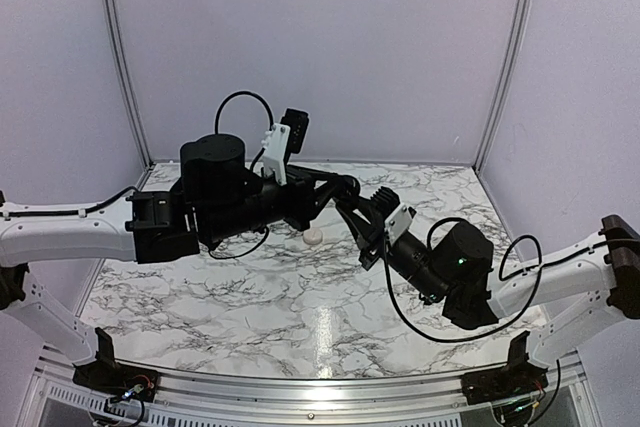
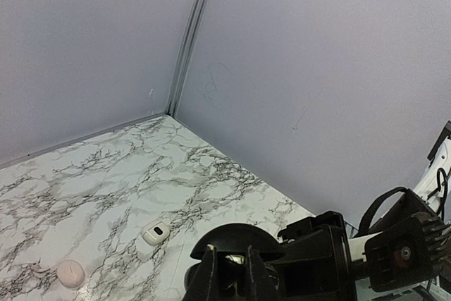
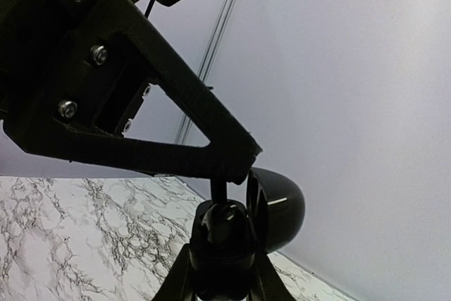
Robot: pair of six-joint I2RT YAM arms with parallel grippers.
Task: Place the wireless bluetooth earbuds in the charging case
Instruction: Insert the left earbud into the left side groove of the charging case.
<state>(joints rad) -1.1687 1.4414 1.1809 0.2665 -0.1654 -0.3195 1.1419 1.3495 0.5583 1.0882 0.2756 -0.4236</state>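
Note:
A cream-white pebble lies on the marble table, apart from both grippers. My right gripper (image 1: pixel 362 230) (image 3: pixel 224 255) is shut on the charging case, a black round puck (image 3: pixel 225 234), and holds it above the table, its domed lid (image 3: pixel 278 209) (image 2: pixel 236 236) hinged open. From above, my left gripper (image 1: pixel 345 195) (image 2: pixel 232 269) reaches over the puck, shut on a short dark stub (image 3: pixel 219 189) that looks like an earbud. The stub's lower end meets the puck's inside. No other earbud shows.
A brighter white squarish piece with a dark spot (image 2: pixel 156 232) lies on the table (image 1: pixel 250 297) near the cream pebble. Pale walls close the table in at the back and sides, with a corner post (image 2: pixel 187 40) behind.

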